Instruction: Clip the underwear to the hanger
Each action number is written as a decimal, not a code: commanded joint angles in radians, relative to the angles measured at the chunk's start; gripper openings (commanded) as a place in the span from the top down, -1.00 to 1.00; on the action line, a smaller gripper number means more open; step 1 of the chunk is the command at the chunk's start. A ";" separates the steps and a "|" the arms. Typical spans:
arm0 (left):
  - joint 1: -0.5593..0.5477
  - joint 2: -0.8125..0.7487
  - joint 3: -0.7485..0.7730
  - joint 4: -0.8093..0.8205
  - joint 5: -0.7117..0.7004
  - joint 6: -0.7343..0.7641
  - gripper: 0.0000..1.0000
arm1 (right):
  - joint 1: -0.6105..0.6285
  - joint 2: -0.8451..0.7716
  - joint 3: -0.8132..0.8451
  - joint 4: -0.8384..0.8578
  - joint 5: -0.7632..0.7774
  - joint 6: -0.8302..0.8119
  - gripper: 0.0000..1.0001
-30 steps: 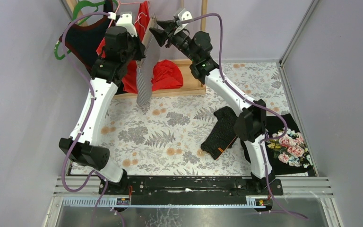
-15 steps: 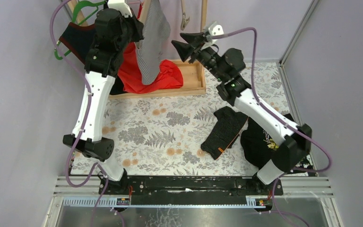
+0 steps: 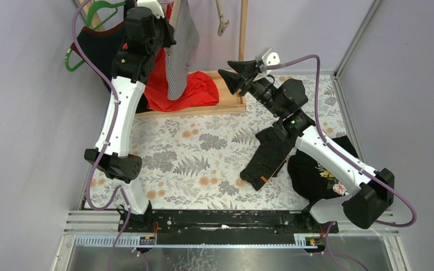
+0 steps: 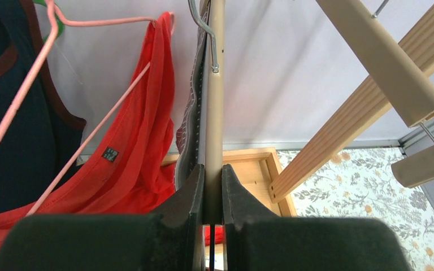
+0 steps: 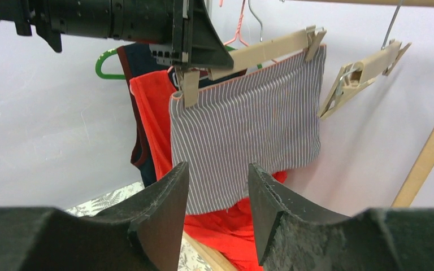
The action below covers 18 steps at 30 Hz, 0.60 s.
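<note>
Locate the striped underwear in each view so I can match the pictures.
Top external: the striped underwear hangs top left of centre.
Left wrist: edge-on, a grey strip left of the hanger bar.
Right wrist: mid-frame, face-on.
Shared landmark: the red garment beside it.

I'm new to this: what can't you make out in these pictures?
Left wrist view: hanger edge-on, far clip hidden behind its bar; left claw covers the near end.
Top view: hanger's top cut off by the upper edge.
Top view: black garment partly under the right arm.
</note>
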 commanded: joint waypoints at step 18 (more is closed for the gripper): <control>0.006 -0.084 -0.125 0.371 -0.099 0.044 1.00 | 0.008 -0.021 -0.019 0.019 -0.002 -0.013 0.02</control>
